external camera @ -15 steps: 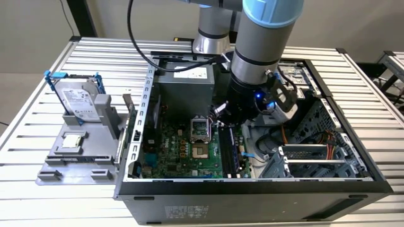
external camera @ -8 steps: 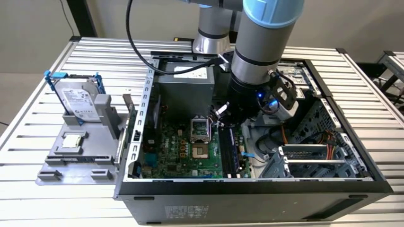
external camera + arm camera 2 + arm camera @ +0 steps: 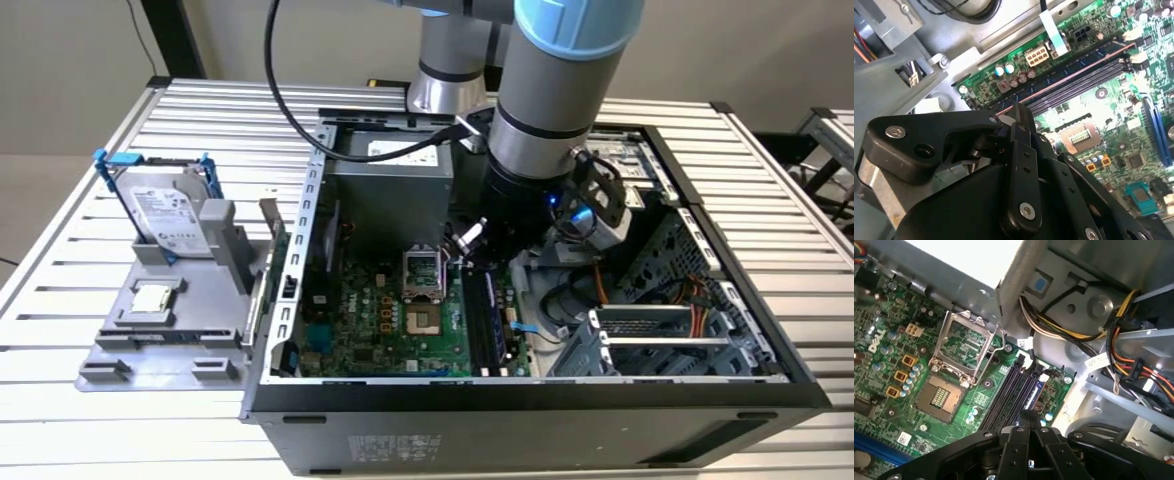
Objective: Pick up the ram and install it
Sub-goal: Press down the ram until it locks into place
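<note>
Arm reaches steeply down into the open computer case (image 3: pixel 534 400) on the slatted desk (image 3: pixel 107 420), wrist low over the motherboard (image 3: pixel 387 320), beside the drive cage on the exterior view's right.

Pincer (image 3: pixel 1029 422) sits directly above the black memory slots (image 3: pixel 1014 390). In both wrist views the fingers (image 3: pixel 1021 125) are drawn together at the tips, so I read it as closed. Whether the ram is between them I cannot tell; no green stick is distinct in the grip.

1 slot appears to carry a blue-labelled module (image 3: pixel 1035 390); uncertain if that is the ram.

Judgement for seating: board edge parallel to the slot, notch aligned, end latches open, press straight down and evenly, no twist.

Hard drive (image 3: pixel 167 210) stands in its blue-handled frame on the grey holder, well apart from the case.
</note>
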Motion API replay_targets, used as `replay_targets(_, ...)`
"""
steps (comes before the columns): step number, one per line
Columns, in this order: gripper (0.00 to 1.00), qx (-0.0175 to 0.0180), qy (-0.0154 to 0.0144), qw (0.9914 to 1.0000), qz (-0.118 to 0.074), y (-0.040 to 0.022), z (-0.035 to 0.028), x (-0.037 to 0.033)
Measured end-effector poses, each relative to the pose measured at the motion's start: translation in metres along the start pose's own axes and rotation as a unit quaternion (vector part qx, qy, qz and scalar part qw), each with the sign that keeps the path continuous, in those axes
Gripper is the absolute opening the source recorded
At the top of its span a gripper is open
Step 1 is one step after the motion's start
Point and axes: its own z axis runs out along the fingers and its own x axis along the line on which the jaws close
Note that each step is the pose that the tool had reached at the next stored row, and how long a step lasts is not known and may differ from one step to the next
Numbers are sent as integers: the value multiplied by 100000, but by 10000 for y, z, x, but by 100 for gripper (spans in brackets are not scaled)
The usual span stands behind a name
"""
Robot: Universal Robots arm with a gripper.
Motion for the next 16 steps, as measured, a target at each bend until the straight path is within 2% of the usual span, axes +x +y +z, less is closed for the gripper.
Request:
replay_targets(4, 0, -149, 62, 99935, -3590, 0, 0, 0)
replay_targets(7, 0, -232, 58, 99810, -6160, 0, 2, 0)
replay_targets(10, 0, -259, 20, 99689, -7876, 0, 3, 0)
replay_targets(13, 0, -290, -61, 99503, -9952, 0, 6, 0)
replay_targets(16, 0, -354, -62, 99267, -12077, 0, 5, 0)
